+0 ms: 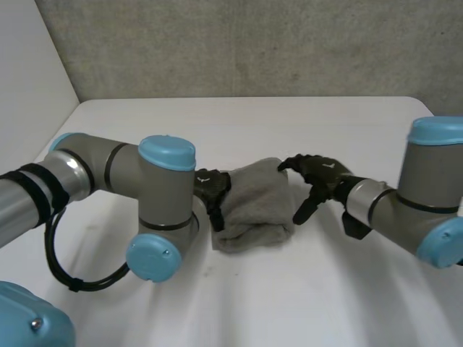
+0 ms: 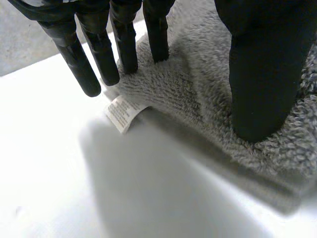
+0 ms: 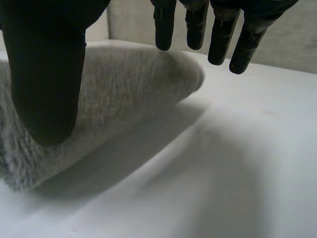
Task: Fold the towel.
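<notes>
Nearest my head camera is the left arm [image 1: 155, 195], its elbow bent low over the white bench [image 1: 304, 289], with the forearm reaching inward to the grey towel [image 1: 253, 206]. That towel lies as a thick folded bundle in the middle of the bench, between the two hands.

My left hand [image 1: 213, 186] sits on the towel's edge on its own side. From its wrist camera I see its fingers [image 2: 99, 54] straight and spread, some tips on the pile at the edge and the outer ones just off it over the bench, while the thumb [image 2: 262, 74] presses down on the cloth well apart from them; nothing is pinched. A small white label [image 2: 123, 113] sticks out from under the towel's edge beside those fingertips.

My right hand [image 1: 322, 173] hangs wide at the towel's opposite edge, fingertips [image 3: 218, 39] straight above the rounded fold, holding nothing. Whether it touches the cloth I cannot tell.

Behind the bench stands a grey wall [image 1: 253, 43].
</notes>
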Available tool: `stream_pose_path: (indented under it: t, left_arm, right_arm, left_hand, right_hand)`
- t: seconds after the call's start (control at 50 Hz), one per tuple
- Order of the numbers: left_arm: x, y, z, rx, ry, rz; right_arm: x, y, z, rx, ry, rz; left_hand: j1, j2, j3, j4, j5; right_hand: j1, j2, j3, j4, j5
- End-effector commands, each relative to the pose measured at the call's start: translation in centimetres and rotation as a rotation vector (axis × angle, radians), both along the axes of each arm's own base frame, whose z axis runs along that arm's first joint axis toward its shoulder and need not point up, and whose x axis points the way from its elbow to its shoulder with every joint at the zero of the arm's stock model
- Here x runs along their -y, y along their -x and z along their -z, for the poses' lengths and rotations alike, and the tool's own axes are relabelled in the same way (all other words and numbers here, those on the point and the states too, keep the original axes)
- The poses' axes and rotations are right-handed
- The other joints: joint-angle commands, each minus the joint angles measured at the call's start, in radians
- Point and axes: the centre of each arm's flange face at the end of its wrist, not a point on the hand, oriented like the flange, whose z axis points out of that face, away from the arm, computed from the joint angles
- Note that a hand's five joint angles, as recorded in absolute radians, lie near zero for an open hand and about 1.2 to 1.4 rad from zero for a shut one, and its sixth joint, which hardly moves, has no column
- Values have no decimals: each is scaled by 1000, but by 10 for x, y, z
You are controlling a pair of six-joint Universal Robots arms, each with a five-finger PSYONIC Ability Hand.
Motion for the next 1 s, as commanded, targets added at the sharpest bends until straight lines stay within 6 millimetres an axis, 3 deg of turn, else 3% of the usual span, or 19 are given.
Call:
stream_pose_path:
  t: [0.02, 0.16, 0.28, 0.32, 0.36, 0.38, 0.4, 0.42, 0.44, 0.46, 0.48, 0.52, 0.54, 0.56, 0.58, 0.62, 0.68, 0.84, 1.0]
  left_arm:
    - [-8, -6, 9, 45, -21, 18]
    - [-8, -6, 10, 49, -22, 17]
    - [-4, -6, -17, 7, 30, 11]
    - [-4, -6, -30, -13, 56, 12]
    - [-2, -7, -61, -59, 115, 6]
    - [-2, -7, -61, -59, 115, 6]
    - [-3, -7, -78, -86, 148, 6]
    - [-3, -7, -78, -86, 149, 5]
    - [-3, -9, -97, -115, 186, 3]
    - [-5, -11, -117, -144, 224, 0]
    - [-5, -12, -117, -144, 224, 0]
    - [-5, -26, -156, -198, 294, -28]
    - [-5, -26, -156, -199, 295, -28]
    - [-3, -36, -175, -224, 331, -52]
    - [-3, -36, -175, -224, 331, -52]
    - [0, -60, -206, -256, 386, -105]
    - [-7, -81, -224, -278, 380, -132]
    - [-15, -121, -249, -378, 325, -135]
    - [-18, -127, -256, -407, 326, -99]
  right_arm:
    - [-5, -19, 14, -13, -14, -38]
    - [5, -19, 27, -60, -3, -3]
    - [12, -14, 3, -116, 83, 1]
    - [14, -14, -12, -105, 119, 4]
    - [15, -14, -46, -80, 205, 14]
    - [15, -14, -46, -79, 206, 14]
    - [15, -13, -65, -60, 251, 21]
    - [14, -12, -87, -39, 303, 32]
    - [14, -12, -87, -38, 303, 32]
    - [11, -10, -108, -20, 354, 47]
    - [11, -10, -108, -20, 354, 47]
    - [6, 0, -149, 9, 453, 116]
    - [6, 0, -149, 9, 453, 116]
    - [8, 12, -164, 12, 486, 178]
    - [11, 24, -176, 14, 510, 238]
    - [13, 34, -185, 26, 521, 285]
    - [10, 48, -200, 41, 527, 327]
    - [-9, 59, -212, 19, 463, 294]
    - [-13, 61, -214, 29, 457, 279]
  left_hand:
    - [46, 41, 39, 42, 42]
    - [46, 41, 39, 42, 42]
    - [43, 38, 36, 39, 39]
    - [40, 35, 33, 36, 36]
    - [17, 11, 10, 12, 13]
    - [17, 11, 10, 12, 13]
    - [17, 11, 10, 12, 13]
    - [17, 11, 10, 12, 13]
    - [17, 11, 10, 12, 13]
    - [14, 8, 7, 9, 10]
    - [14, 8, 7, 9, 10]
    - [14, 8, 7, 9, 10]
    - [14, 8, 7, 9, 10]
    - [23, 17, 16, 18, 19]
    - [23, 17, 16, 18, 19]
    - [31, 26, 25, 27, 28]
    - [29, 23, 22, 24, 25]
    - [17, 11, 10, 12, 13]
    - [-10, -15, -16, -14, -14]
  right_hand:
    - [-34, -55, -37, -57, -59]
    - [-34, -55, -37, -57, -59]
    - [-34, -55, -37, -57, -59]
    - [-34, -55, -37, -57, -59]
    - [-34, -55, -37, -57, -59]
    - [-34, -55, -37, -57, -59]
    - [-34, -55, -37, -57, -59]
    - [-34, -55, -37, -57, -59]
    - [-34, -55, -37, -57, -59]
    - [-34, -55, -37, -57, -59]
    - [-34, -55, -37, -57, -59]
    - [-34, -55, -37, -57, -59]
    - [-34, -55, -37, -57, -59]
    - [-34, -55, -37, -57, -59]
    - [-34, -55, -37, -57, -59]
    - [-34, -55, -37, -57, -59]
    - [-34, -55, -37, -57, -59]
    - [-34, -55, -37, -57, -59]
    - [-34, -55, -37, -57, -59]
